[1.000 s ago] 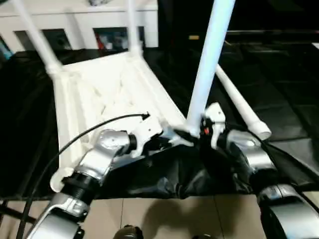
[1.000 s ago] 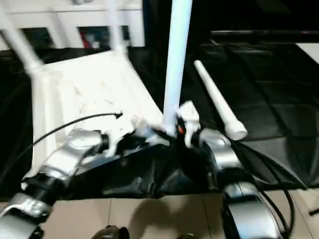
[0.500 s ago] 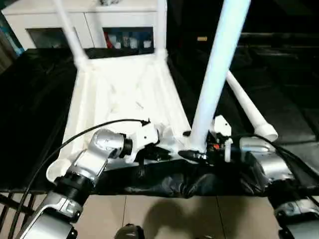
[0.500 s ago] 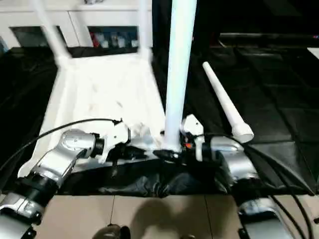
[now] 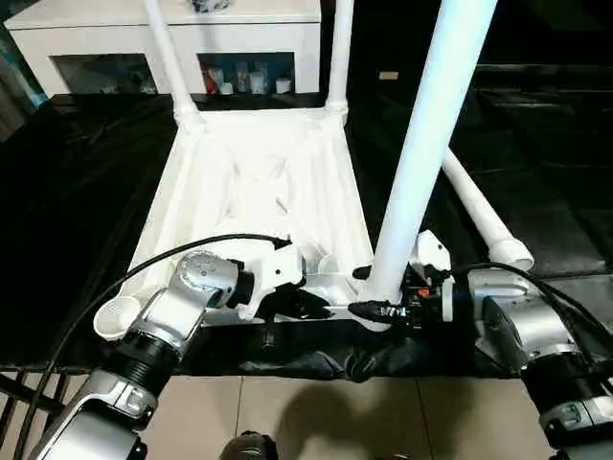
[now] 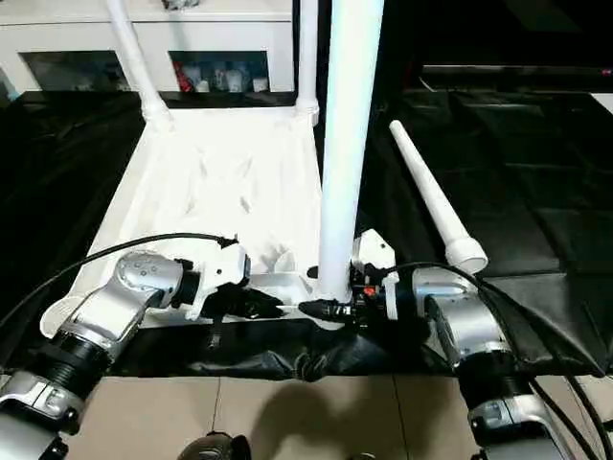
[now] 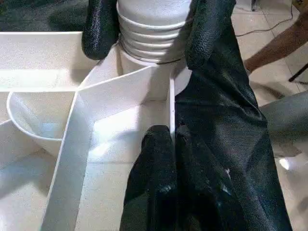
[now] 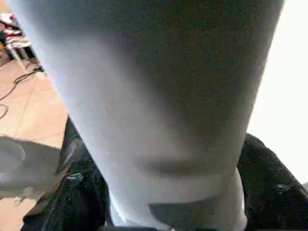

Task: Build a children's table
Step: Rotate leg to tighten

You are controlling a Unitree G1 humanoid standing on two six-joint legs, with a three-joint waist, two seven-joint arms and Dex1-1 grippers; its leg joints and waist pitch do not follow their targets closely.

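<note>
Our right hand (image 5: 375,309) clasps the light, slick, rigid leg (image 5: 431,144) low by its socket, while our shut left hand (image 5: 308,305) pins the tabletop (image 5: 259,192) rim.

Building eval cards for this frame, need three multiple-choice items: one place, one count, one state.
1. Where is the loose leg?
A. On the black sheet, right of the tabletop
B. Inside the tabletop
C. On the cabinet

2. How many legs stand upright at the tabletop's corners?
A. One
B. Two
C. Three

3. What state is the near-left socket in?
A. Empty
B. Holding a leg
C. Covered by the sheet

Key:
1 A: the loose leg lies flat on the black sheet, beside the tabletop.
2 C: far-left leg, far-right leg and near-right leg stand upright.
3 A: the near-left socket is an open cup.
</note>
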